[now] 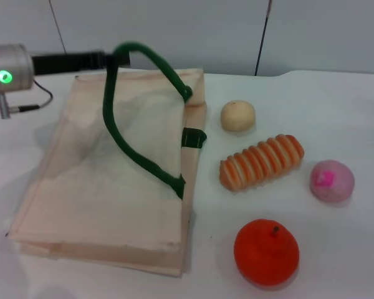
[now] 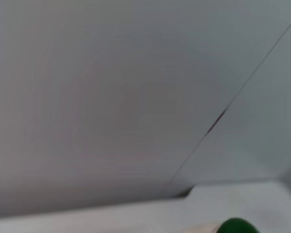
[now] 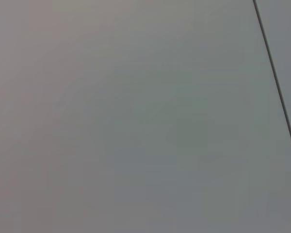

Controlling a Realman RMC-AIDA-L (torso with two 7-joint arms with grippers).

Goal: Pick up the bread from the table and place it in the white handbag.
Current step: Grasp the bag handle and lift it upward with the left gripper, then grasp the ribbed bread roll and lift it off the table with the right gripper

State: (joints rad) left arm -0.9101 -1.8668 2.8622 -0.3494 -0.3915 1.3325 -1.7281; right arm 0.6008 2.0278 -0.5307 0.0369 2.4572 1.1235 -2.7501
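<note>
The bread [image 1: 262, 162], a ridged loaf with orange and cream stripes, lies on the white table [image 1: 343, 106] just right of the white handbag [image 1: 106, 193]. The handbag lies flat at the left. One of its dark green rope handles [image 1: 121, 134] is lifted into an arch. My left gripper [image 1: 117, 58] reaches in from the far left and is shut on the top of that handle. A bit of the green handle shows in the left wrist view [image 2: 235, 225]. My right gripper is out of view.
A small round beige bun [image 1: 237, 116] sits behind the bread. A pink ball [image 1: 331, 181] lies to the bread's right. An orange fruit [image 1: 266, 252] sits in front of it. A grey wall stands behind the table.
</note>
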